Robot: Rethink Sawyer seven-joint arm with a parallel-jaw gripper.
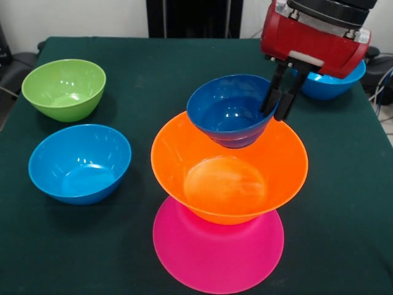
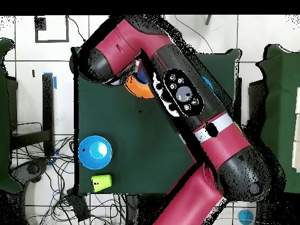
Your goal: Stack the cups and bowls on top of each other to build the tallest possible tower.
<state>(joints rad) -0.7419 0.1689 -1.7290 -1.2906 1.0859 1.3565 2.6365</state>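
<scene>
The tower stands at the near middle of the table: a big pink bowl [image 1: 218, 258] at the bottom with a big orange bowl [image 1: 230, 169] [image 2: 139, 87] sitting on it. A small dark-blue bowl [image 1: 228, 110] hangs over the orange bowl's far side, tilted slightly. My gripper [image 1: 275, 114] is shut on its right rim, one finger inside and one outside. I cannot tell whether the small bowl touches the orange one. In the overhead view the arm hides the gripper. A yellow-green cup [image 2: 101, 183] lies on its side near the table's edge.
A green bowl [image 1: 64, 88] sits at the far left, and a blue bowl [image 1: 80, 163] stands in front of it. Another blue bowl [image 1: 328, 83] [image 2: 95, 152] sits behind the gripper at the far right. Cables lie on the floor beside the table.
</scene>
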